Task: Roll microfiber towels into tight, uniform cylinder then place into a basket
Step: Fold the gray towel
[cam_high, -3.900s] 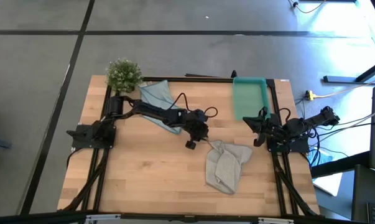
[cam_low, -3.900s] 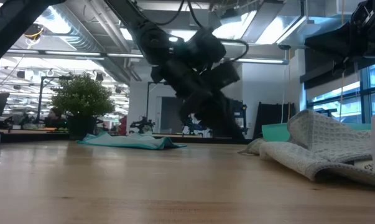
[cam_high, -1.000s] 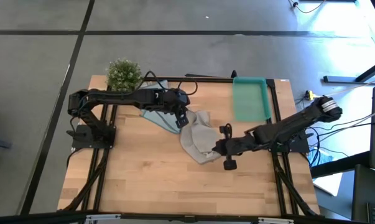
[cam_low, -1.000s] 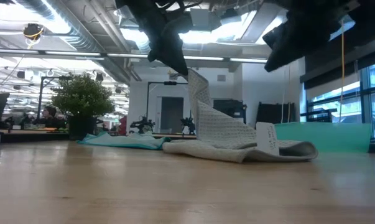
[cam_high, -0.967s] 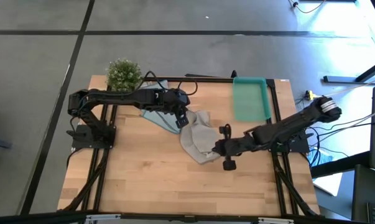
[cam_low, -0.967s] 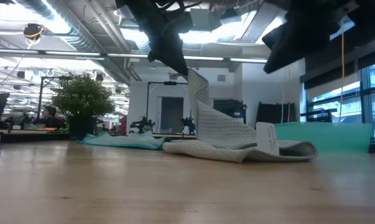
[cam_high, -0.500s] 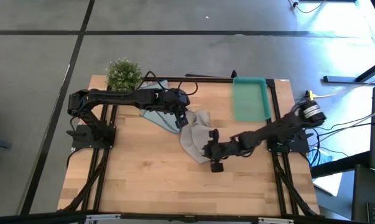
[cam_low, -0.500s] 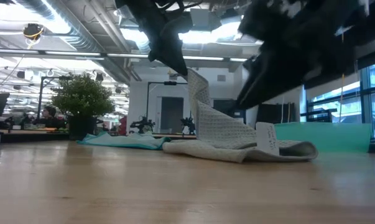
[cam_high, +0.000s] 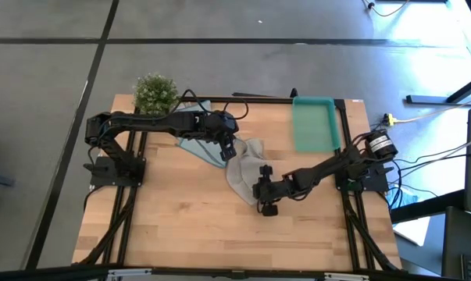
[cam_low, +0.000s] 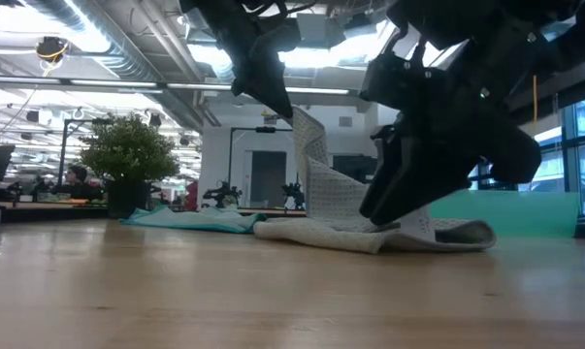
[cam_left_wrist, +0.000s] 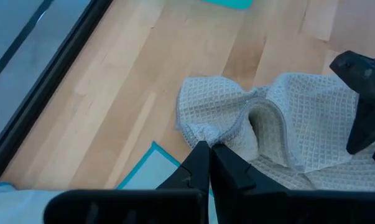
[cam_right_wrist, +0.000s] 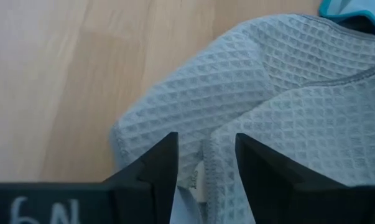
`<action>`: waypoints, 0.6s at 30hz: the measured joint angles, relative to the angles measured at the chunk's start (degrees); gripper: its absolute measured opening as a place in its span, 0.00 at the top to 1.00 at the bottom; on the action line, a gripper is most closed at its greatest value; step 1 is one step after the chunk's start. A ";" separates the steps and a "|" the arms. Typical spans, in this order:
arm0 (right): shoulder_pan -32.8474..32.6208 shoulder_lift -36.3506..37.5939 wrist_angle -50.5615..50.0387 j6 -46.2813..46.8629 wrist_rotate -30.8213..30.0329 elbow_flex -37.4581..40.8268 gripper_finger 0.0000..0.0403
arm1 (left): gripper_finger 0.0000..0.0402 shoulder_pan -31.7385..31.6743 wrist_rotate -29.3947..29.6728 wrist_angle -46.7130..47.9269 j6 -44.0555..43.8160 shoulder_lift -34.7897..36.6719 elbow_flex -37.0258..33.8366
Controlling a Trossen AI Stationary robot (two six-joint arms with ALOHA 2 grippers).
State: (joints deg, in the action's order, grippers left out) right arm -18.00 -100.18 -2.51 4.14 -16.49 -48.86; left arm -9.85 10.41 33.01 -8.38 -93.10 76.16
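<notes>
From above, the left gripper (cam_high: 230, 150) sat pinched tight on a far corner of the grey-beige waffle towel (cam_high: 247, 172), which lay crumpled mid-table. The right gripper (cam_high: 264, 191) reached in from the opposite side over the towel's near edge. The light blue towel (cam_high: 194, 117) lay partly under the left arm beside the small potted plant (cam_high: 155, 93), and the teal basket (cam_high: 313, 123) stood well apart at the table's far right, holding nothing.

At table height, the lifted corner stood up as a peak under the left gripper while the rest of the cloth stayed slumped on the wood; the right gripper (cam_low: 387, 211) came down right at the folded edge with its white label (cam_low: 416, 215). The towel was bunched rather than flat, so any roll begun from this shape would likely come out lumpy and uneven.

The left wrist camera showed both dark fingers (cam_left_wrist: 227, 169) pressed together on only a thin fold of hem. A sideways tug from the other arm could probably slip that small bite free.

The right wrist camera showed the right fingers (cam_right_wrist: 155, 165) parted partway with nothing between them, straddling a stitched seam. Closing there might catch two layers at once, or only the label, and pulling against the left arm could then twist the cloth instead of spreading it.
</notes>
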 joint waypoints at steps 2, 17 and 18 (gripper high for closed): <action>0.00 0.00 -1.10 -0.17 -1.82 0.00 0.60 | 1.00 0.00 0.00 -0.02 0.00 0.00 0.00; -0.24 -1.35 -3.47 -3.07 -3.19 -0.01 0.60 | 1.00 0.00 0.00 -0.02 0.01 0.00 0.00; -0.24 -1.51 -3.60 -3.04 -3.83 -0.01 0.60 | 1.00 0.00 0.00 -0.02 0.00 0.00 0.00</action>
State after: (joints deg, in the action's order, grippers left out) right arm -18.24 -101.69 -6.11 1.10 -20.32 -48.87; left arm -9.85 10.41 32.99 -8.38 -93.10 76.16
